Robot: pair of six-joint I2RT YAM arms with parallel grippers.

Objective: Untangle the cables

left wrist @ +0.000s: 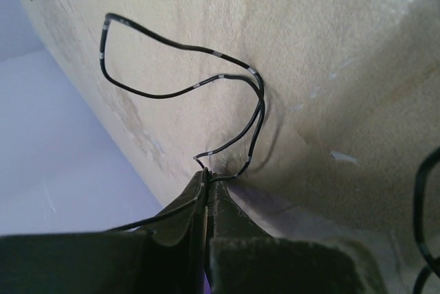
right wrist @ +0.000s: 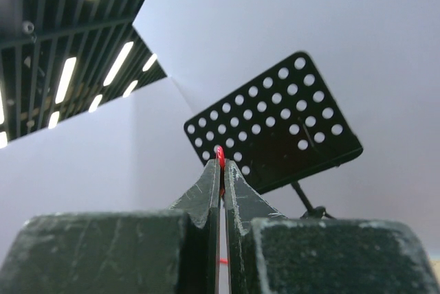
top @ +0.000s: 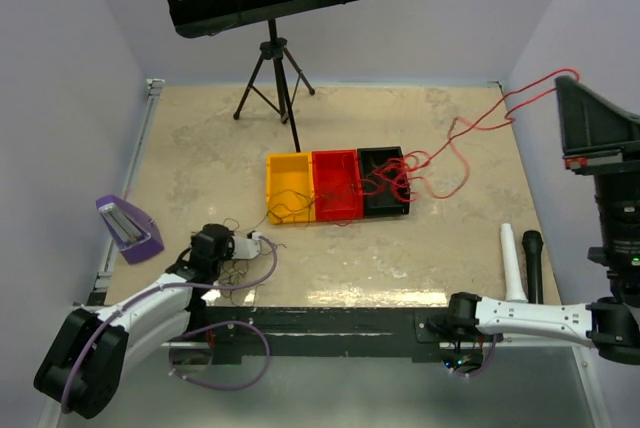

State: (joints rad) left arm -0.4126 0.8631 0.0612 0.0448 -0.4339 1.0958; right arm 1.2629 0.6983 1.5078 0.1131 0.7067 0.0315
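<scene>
REMOTE STATION: Seen from overhead, my left arm (top: 150, 300) bends up out of the lower left corner onto the near part of the table (top: 460, 248), wrist low and angled toward the trays. The left gripper (left wrist: 206, 178) is pinched tight on a black cable (left wrist: 180, 90). The cable loops out ahead of the fingertips and lies on the beige surface toward the upper left of the wrist view.

My right arm (top: 525, 316) is raised high at the right edge, upper right. Its wrist camera looks up at the perforated music stand (right wrist: 275, 126). The right gripper (right wrist: 221, 163) is clamped on a red cable (right wrist: 220, 153), with only a bright nub showing at the jaw tips.

The other cables (top: 405, 176) sit mid-frame. A red tangle spills from the black tray (top: 385, 211) onto the table to its right, and one strand climbs toward the upper right. Thin dark wire lies across the red tray (top: 335, 170) and the yellow tray (top: 285, 173). That climbing red strand is the one the right gripper holds.
</scene>
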